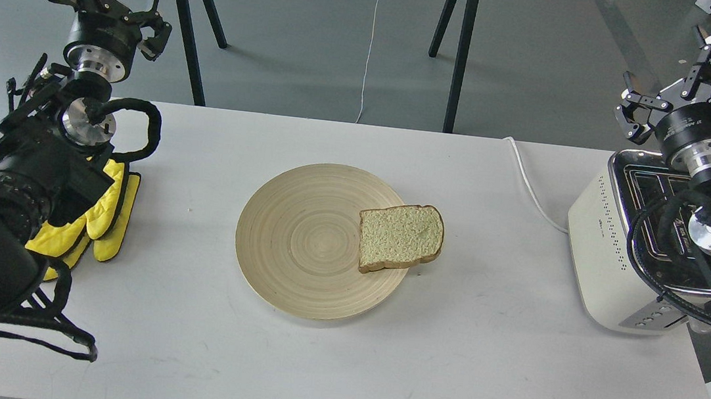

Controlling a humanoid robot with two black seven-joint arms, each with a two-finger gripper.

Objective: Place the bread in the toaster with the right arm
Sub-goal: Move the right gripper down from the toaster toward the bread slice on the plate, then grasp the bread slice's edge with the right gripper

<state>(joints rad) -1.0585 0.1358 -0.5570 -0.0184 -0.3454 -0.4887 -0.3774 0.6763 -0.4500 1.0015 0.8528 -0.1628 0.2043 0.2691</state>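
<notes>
A pale speckled slice of bread (400,237) with a thin brown crust lies flat on the right rim of a round wooden plate (298,240), partly overhanging it. The cream-white toaster (607,252) with its chrome top stands at the table's right edge, half hidden behind my right arm. My right gripper (678,81) is raised above the toaster's far side, fingers spread open, holding nothing. My left gripper (108,2) is held high at the far left, open and empty.
A yellow padded mitt (105,219) lies on the table under my left arm. The toaster's white cord (532,185) runs back over the table's far edge. Another table's black legs (457,51) stand beyond it.
</notes>
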